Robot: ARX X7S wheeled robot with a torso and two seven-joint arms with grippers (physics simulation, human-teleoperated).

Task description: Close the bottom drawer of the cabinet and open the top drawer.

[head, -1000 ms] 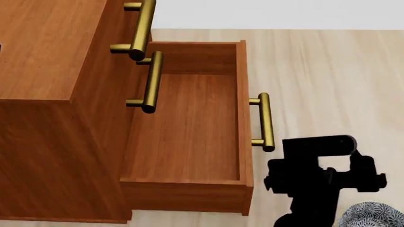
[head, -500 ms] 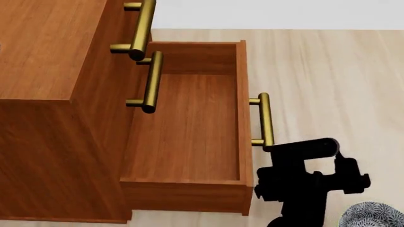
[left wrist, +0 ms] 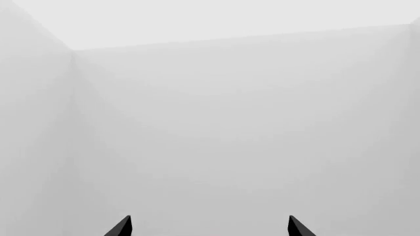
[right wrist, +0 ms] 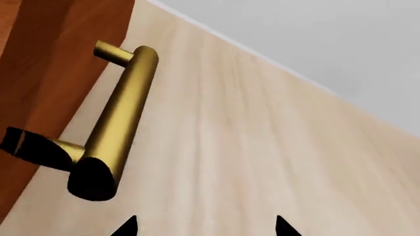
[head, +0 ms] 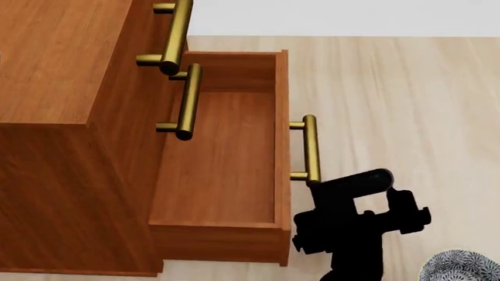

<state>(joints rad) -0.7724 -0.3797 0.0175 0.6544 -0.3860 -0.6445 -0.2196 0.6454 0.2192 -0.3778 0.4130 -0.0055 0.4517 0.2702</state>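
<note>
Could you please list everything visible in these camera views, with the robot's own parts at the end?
cabinet: one, reddish-brown wood grain, left of the head view.
bottom drawer: one, reddish-brown, pulled out, tray empty.
bottom drawer handle: one, brass bar, on the drawer front; also close in the right wrist view.
upper drawer handles: two, brass bars, one above the other, on the cabinet front.
tabletop: pale wood, right of the cabinet.
wall: plain light grey, beyond the tabletop.
right gripper: one, black, beside the bottom drawer handle's near end.
left gripper: fingertips only, black, apart, facing bare wall.
</note>
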